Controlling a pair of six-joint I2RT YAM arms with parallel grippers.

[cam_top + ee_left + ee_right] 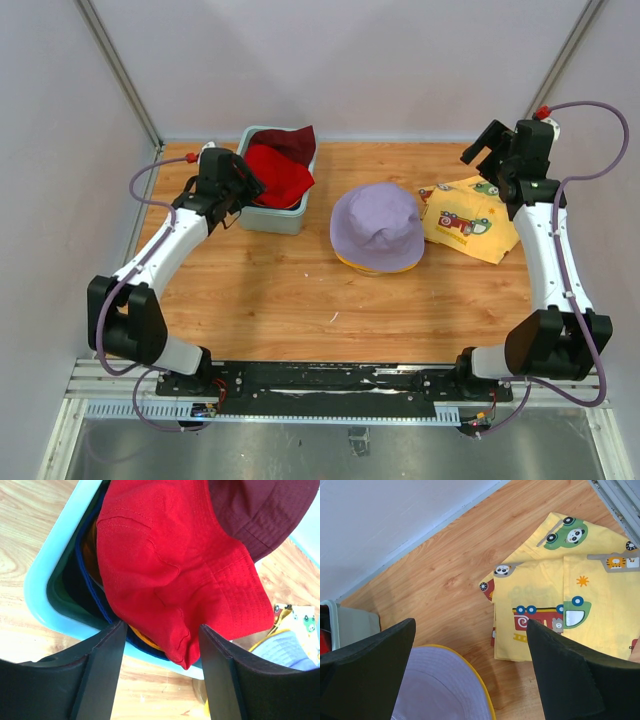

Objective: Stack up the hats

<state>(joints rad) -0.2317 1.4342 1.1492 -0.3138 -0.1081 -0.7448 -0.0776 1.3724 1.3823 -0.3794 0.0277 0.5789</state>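
A teal tub (268, 220) at the back left holds a red hat (275, 172) on top and a maroon hat (295, 140) behind it. In the left wrist view, navy (90, 580) and orange (145, 637) hat edges show under the red hat (170, 565). My left gripper (160, 627) is open at the tub's near wall, and the red brim hangs between its fingers without touching them. A lavender hat (377, 225) lies mid-table on a yellow hat (375, 268). My right gripper (485, 160) hangs open and empty at the back right.
A flat yellow cloth printed with cars (465, 222) lies right of the lavender hat, under the right gripper (470, 622). White walls close the back and both sides of the wooden table (300, 300). The arm bases sit on a rail at the near edge.
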